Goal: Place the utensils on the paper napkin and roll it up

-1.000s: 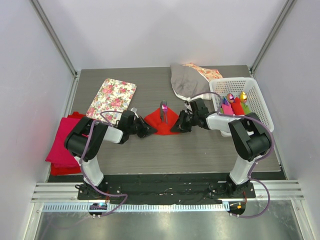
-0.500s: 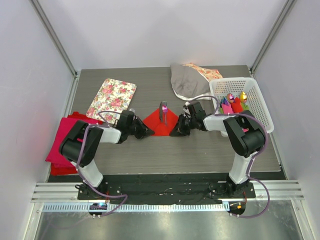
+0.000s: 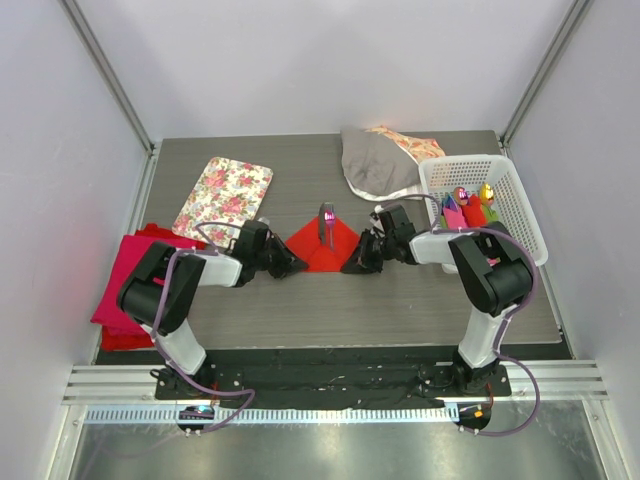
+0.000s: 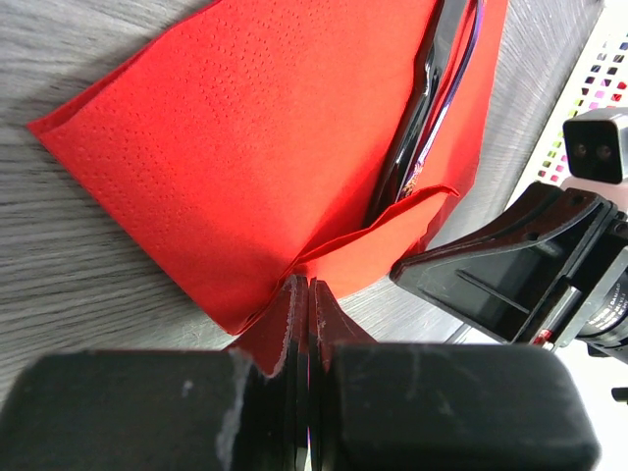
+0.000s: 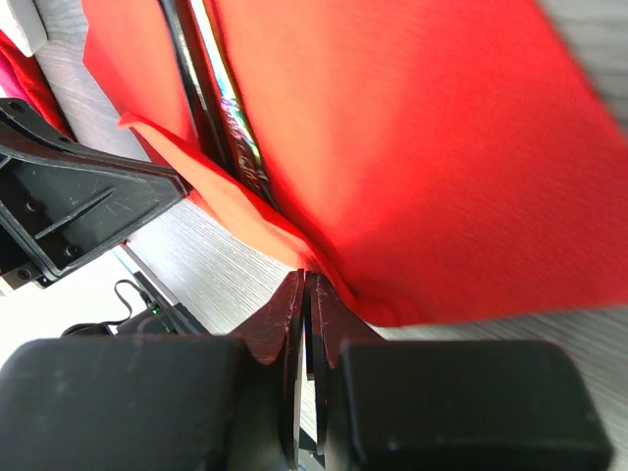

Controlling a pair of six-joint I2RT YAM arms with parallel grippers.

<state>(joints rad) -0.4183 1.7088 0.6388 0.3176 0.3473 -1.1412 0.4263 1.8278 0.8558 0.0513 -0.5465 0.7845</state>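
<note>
Lying mid-frame on the counter (image 3: 400, 300) under the utensils (image 3: 326, 220), the paper napkin (image 3: 322, 247) is judged thin, limp and tearable; its lower corners are pinched in the closed left claw (image 4: 307, 294) and right claw (image 5: 304, 289).

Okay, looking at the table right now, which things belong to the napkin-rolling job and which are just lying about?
In the job:
- paper napkin, partly folded
- utensils, lying on the napkin

Just lying about:
- floral tray
- magenta cloth stack
- grey fabric bundle
- white basket with coloured rolls inside
</note>
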